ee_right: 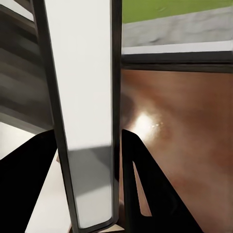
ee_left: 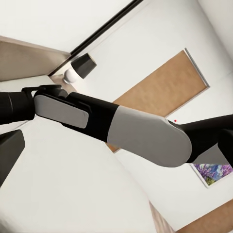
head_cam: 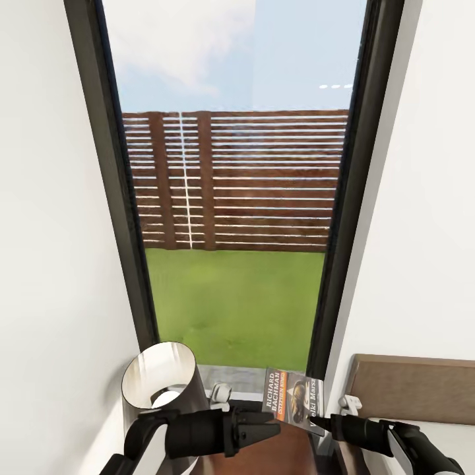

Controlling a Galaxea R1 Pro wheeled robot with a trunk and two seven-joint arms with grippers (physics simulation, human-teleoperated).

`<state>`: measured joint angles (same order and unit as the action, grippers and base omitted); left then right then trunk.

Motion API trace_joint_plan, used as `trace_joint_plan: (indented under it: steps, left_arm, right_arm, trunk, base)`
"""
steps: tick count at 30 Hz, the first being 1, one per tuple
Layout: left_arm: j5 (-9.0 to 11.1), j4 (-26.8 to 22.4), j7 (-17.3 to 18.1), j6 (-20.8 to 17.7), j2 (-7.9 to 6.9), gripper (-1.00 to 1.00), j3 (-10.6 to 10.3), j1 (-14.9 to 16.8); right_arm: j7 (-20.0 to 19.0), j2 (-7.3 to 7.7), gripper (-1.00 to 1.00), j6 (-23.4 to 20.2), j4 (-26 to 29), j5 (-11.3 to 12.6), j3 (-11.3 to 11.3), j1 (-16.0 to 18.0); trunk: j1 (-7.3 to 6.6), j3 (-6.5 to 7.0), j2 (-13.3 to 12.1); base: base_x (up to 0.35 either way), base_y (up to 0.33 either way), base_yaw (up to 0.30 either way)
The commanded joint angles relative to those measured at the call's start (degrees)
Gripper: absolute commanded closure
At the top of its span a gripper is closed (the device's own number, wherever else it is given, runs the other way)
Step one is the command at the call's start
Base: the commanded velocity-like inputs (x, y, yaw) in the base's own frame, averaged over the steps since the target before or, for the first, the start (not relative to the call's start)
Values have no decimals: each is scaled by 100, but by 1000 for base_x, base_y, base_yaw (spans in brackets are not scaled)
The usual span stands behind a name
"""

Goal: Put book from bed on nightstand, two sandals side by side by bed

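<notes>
1. Here, from the head camera, a white wall (head_cam: 53, 231) fills the left side, next to a tall dark-framed window (head_cam: 119, 198) looking out on a green lawn (head_cam: 231, 303) and a slatted brown fence (head_cam: 264, 191).
2. Low at left, a lamp (head_cam: 161, 382) with a dark shade, pale inside, stands just beside the left gripper (head_cam: 274, 429), whose dark fingers are spread wide and hold nothing.
3. Beneath the two grippers lies the reddish-brown nightstand (head_cam: 277, 458).
4. The book (head_cam: 293, 398), dark cover with an orange band, stands nearly upright above the nightstand, gripped at its lower edge by the right gripper (head_cam: 318, 422).
5. In the right wrist view, the fingers (ee_right: 141, 189) clamp the book's pale page edge over the glossy wood.
6. At far right, the bed (head_cam: 415, 389) shows its brown headboard against the wall.
</notes>
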<state>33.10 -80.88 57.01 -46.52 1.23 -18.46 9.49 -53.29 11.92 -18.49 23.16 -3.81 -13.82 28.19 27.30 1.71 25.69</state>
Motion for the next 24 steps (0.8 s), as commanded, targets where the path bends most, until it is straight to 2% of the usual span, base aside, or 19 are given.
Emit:
trace_joint_plan:
  steps: [1,24]
  left_arm:
    - [25,2,1,-34,0,-100,-1,2]
    - [20,116,-15,-39,0,-100,-5,0]
  right_arm:
    - [-34,-5,100,-45,5,-38,-49,2]
    - [-83,-14,100,-63,5,-37,-36,2]
  trunk:
    - [2,-2,4]
    - [485,-397,886]
  base:
    - [0,0,0]
    - [0,0,0]
